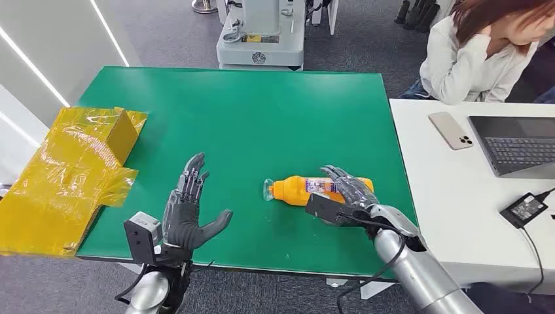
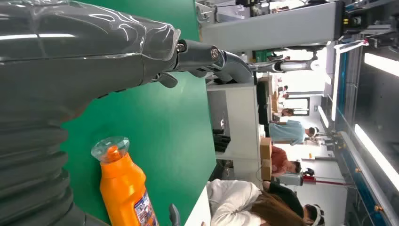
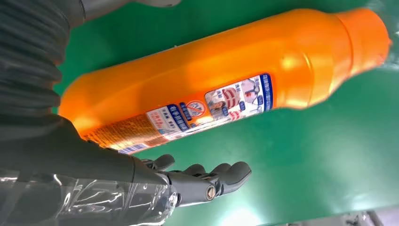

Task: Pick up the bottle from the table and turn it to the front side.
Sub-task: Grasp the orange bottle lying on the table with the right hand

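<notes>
While lying flat on green surface | bottle label sideways, needs turning | right hand fingers spread wide over it, not gripping | left hand wide, waiting

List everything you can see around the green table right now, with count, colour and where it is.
bottle: one, orange with a clear cap, lying on its side on the green table, cap toward the left hand
green table: one, in front of the robot
box: one, yellow, wrapped in tape, at the table's left edge
white table: one, right of the green one
phone: one, pale, on the white table
laptop: one, grey, open, on the white table
power adapter: one, black, on the white table
person: one, white top, seated behind the white table
left hand: fingers spread, holds nothing
right hand: over the bottle's base end, grip not clear
</notes>
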